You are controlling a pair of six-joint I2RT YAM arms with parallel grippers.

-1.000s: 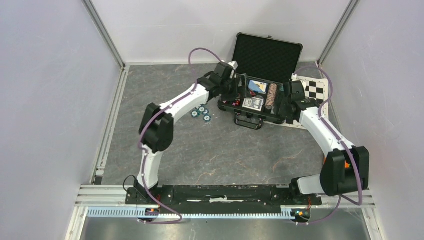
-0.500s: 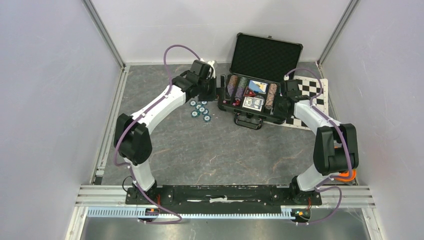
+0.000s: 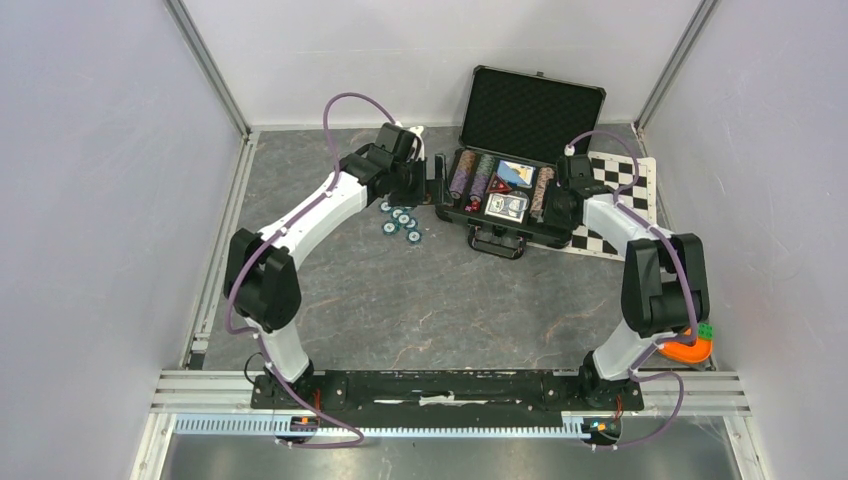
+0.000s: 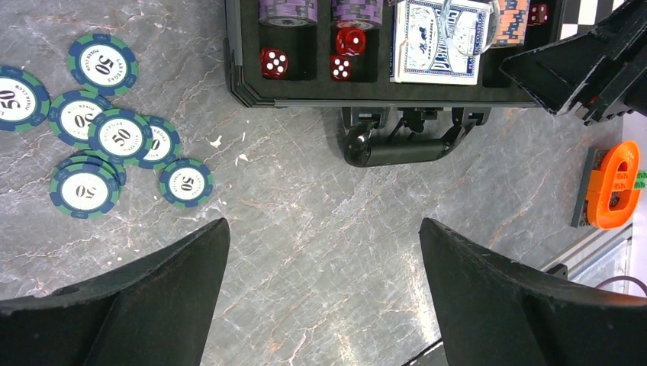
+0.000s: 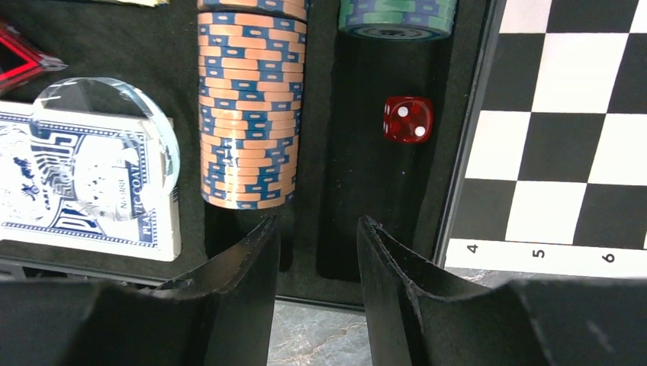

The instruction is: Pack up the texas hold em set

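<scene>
Beside the wide-open, empty left hand (image 4: 322, 229), loose teal chips (image 4: 120, 137) flat on the table (image 4: 305, 183)

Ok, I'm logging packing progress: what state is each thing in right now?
Case: open, lid upright.
Loose teal chips: scattered on the table, outside the case.
Brown-white chips: stacked in their slot.
Purple chips: stacked in the case.
Red die: lying in the end slot.
Card deck: in the case.
Left gripper: open, empty.
Right gripper: partly open, empty.
</scene>
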